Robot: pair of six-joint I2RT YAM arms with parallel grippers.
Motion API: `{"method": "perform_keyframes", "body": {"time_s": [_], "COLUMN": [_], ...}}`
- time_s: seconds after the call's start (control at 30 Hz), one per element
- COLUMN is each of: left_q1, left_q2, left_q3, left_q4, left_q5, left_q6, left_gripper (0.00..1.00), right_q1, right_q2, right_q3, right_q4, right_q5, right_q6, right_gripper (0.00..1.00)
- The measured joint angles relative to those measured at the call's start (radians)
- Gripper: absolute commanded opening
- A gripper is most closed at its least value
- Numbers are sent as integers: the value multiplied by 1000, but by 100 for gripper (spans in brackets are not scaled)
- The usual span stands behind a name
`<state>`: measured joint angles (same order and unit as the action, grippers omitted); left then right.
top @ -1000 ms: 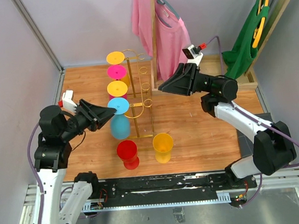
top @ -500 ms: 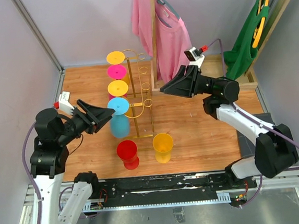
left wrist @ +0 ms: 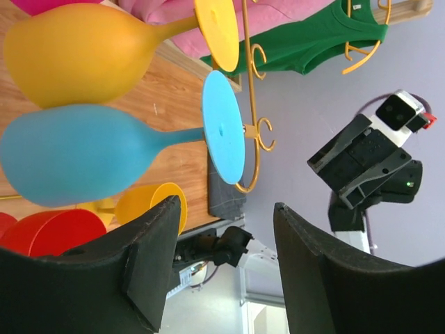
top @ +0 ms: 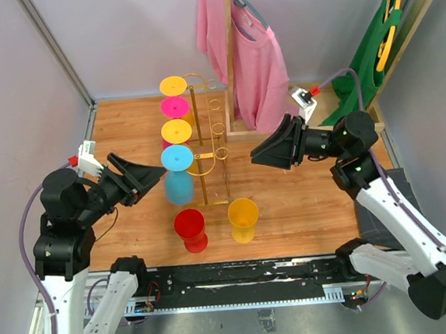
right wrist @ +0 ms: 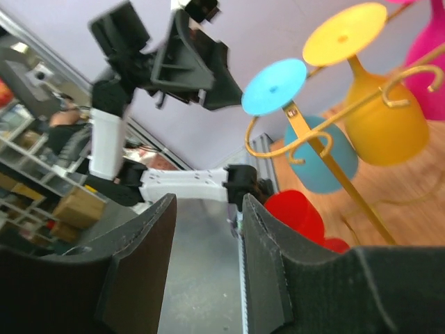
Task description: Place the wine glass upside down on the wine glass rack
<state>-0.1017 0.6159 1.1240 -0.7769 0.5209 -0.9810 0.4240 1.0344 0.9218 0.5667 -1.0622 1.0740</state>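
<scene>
One wine glass rack (top: 202, 177) holds four wine glasses (top: 179, 188); two more stand in front of it (a red glass (top: 190, 228), a yellow glass (top: 243, 217)). Two shirts (top: 257, 62) hang behind it.

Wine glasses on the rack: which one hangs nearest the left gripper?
The blue glass, lowest of the four hung; its foot sits just off the left gripper's tips. The pink glass and both yellow glasses hang higher on the rack.
</scene>
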Motion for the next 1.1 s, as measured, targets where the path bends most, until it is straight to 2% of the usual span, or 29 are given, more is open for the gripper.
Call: {"method": "perform_keyframes", "body": {"time_s": [0.13,0.23,0.4,0.7,1.1], "left_q1": [0,0,-1,-1,-1], "left_q2": [1,2,11,9,-40], "left_q3": [65,117,207,235,155], "left_q4": [-56,-92,-141,-249,-387], "left_q5": [-24,-45,-81,-165,-249], "left_q6": [29,50,98,200,312], "left_gripper": [61,61,60,59,57], "right_q1": [0,0,0,10,166], "right_q2": [-89,-128,-148,-163,-107], "right_q3": [72,80,79,69,69], "right_q4": [-430,-646,-882,-1074,-1194], "right_q5": [44,79,146,241,414], "right_q6": [-312,-459,-591,-696,-765], "right_gripper": [45,45,45,44,43]}}
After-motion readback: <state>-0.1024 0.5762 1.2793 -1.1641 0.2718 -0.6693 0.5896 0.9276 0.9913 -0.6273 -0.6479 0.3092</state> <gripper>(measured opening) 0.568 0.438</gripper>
